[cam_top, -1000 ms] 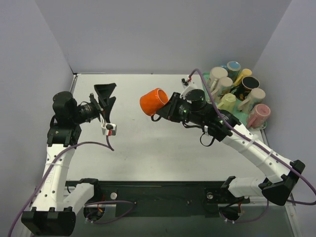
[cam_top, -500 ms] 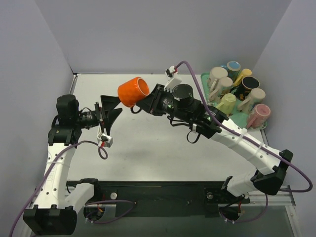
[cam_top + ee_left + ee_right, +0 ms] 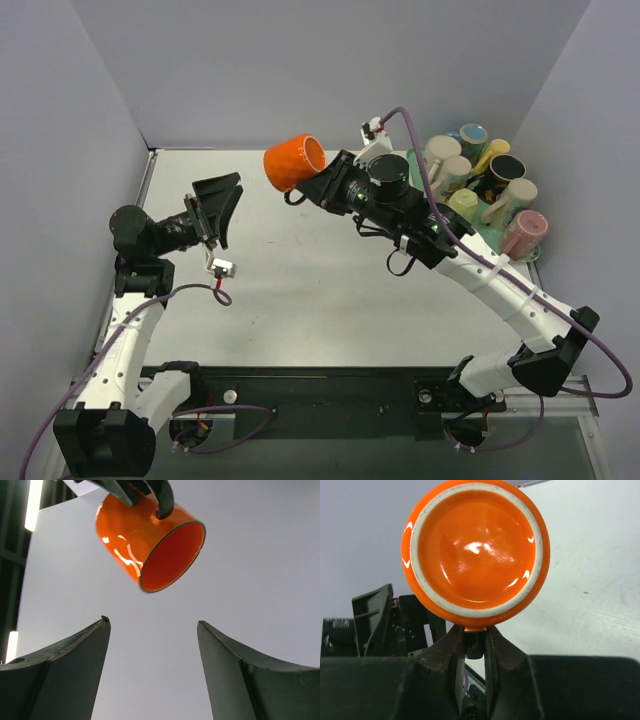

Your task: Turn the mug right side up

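Rear right corner of the pale table [image 3: 300,310]: green tray [image 3: 532,257] w/ many mugs packed close, most tilted, incl. pink mug [image 3: 523,232], black mug [image 3: 506,168], blue-rimmed mug [image 3: 473,134]. Grey walls [image 3: 330,70] around.

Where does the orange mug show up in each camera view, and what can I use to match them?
Top external: orange mug upper middle, tipped sideways above the table.
Left wrist: top middle, open mouth towards the camera.
Right wrist: upper centre, base towards the camera.
Shared landmark: the right gripper pinching its handle.
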You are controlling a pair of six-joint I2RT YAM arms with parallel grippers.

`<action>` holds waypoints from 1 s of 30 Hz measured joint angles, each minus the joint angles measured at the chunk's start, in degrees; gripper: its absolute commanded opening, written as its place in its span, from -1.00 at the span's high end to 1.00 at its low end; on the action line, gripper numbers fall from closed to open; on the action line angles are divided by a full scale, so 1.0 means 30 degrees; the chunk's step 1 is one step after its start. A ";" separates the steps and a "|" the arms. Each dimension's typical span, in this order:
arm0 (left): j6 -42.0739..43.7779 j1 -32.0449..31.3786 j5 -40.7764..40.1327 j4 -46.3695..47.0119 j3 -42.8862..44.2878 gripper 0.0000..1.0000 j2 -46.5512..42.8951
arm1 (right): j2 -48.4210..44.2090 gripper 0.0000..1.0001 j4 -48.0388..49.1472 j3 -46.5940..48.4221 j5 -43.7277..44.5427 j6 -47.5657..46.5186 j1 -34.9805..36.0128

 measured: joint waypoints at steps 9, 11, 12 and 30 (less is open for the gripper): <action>-0.4233 -0.0692 -0.0612 0.7475 -0.1166 -0.59 -0.0117 | 0.0168 1.00 0.0080 0.0073 0.0022 0.0306 0.0080; -0.4583 -0.0852 -0.0838 0.7985 -0.1173 -0.59 -0.0175 | 0.0444 1.00 0.0299 0.0087 -0.0328 0.0474 0.0328; -0.4634 -0.0874 -0.0925 0.8102 -0.1173 -0.59 -0.0197 | 0.0590 1.00 0.0393 0.0095 -0.0495 0.0539 0.0423; -0.2878 -0.0867 -0.1472 0.6047 -0.1202 -0.60 -0.0240 | 0.0102 1.00 0.0160 0.0357 -0.0109 0.0182 0.1078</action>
